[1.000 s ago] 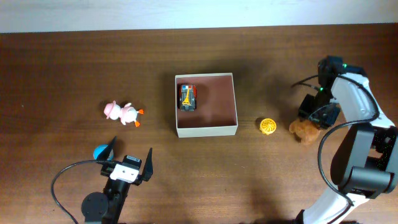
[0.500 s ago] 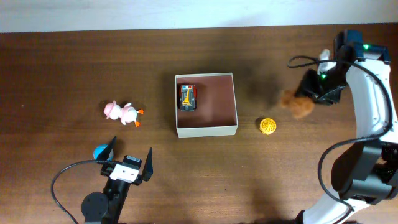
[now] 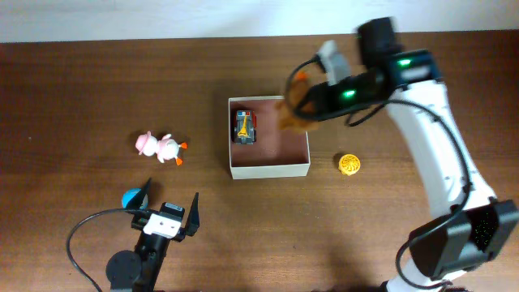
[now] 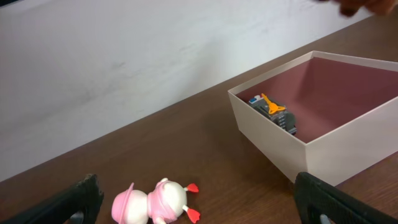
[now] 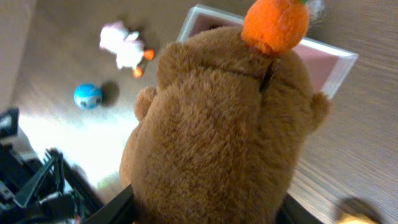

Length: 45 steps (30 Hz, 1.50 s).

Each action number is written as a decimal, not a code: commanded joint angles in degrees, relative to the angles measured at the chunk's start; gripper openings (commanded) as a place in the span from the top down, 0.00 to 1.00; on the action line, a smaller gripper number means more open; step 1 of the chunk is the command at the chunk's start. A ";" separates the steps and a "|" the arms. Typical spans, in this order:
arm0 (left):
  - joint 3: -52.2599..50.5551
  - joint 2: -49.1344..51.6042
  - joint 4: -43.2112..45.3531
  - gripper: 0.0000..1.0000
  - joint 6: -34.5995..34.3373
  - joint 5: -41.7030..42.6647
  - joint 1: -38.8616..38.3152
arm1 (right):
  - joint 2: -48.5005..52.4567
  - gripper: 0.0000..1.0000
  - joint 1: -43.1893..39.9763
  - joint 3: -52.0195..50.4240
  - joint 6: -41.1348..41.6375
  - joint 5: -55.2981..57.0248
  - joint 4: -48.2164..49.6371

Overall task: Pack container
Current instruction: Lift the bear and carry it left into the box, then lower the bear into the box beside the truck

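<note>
The container (image 3: 270,168) is a square white-walled box with a pinkish-brown inside at the table's middle; a small toy car (image 3: 244,126) lies in its left part. It also shows in the left wrist view (image 4: 292,155) with the car (image 4: 274,112). My right gripper (image 3: 302,101) is shut on a brown plush toy (image 3: 293,113) with an orange top and holds it above the container's right rim. In the right wrist view the plush (image 5: 217,130) fills the frame, above the container (image 5: 339,59). My left gripper (image 3: 169,212) is open and empty at the front left.
A pink and white duck toy (image 3: 160,148) lies left of the container, also in the left wrist view (image 4: 157,203). A blue ball (image 3: 130,197) sits by the left gripper. A yellow round toy (image 3: 349,165) lies right of the container.
My right arm has lifted the brown plush from the table's right side and carried it left to above the container's right rim. The left arm has not moved.
</note>
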 commanded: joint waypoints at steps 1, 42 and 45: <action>-0.17 -0.48 -0.31 0.00 0.26 -0.39 0.00 | 2.14 0.51 5.55 0.98 1.42 8.31 0.24; -0.17 -0.48 -0.31 0.00 0.26 -0.39 0.00 | 17.07 0.26 9.90 0.52 7.56 23.15 7.96; -0.17 -0.48 -0.31 0.00 0.26 -0.39 0.00 | 17.07 0.26 9.90 0.68 7.58 22.91 8.37</action>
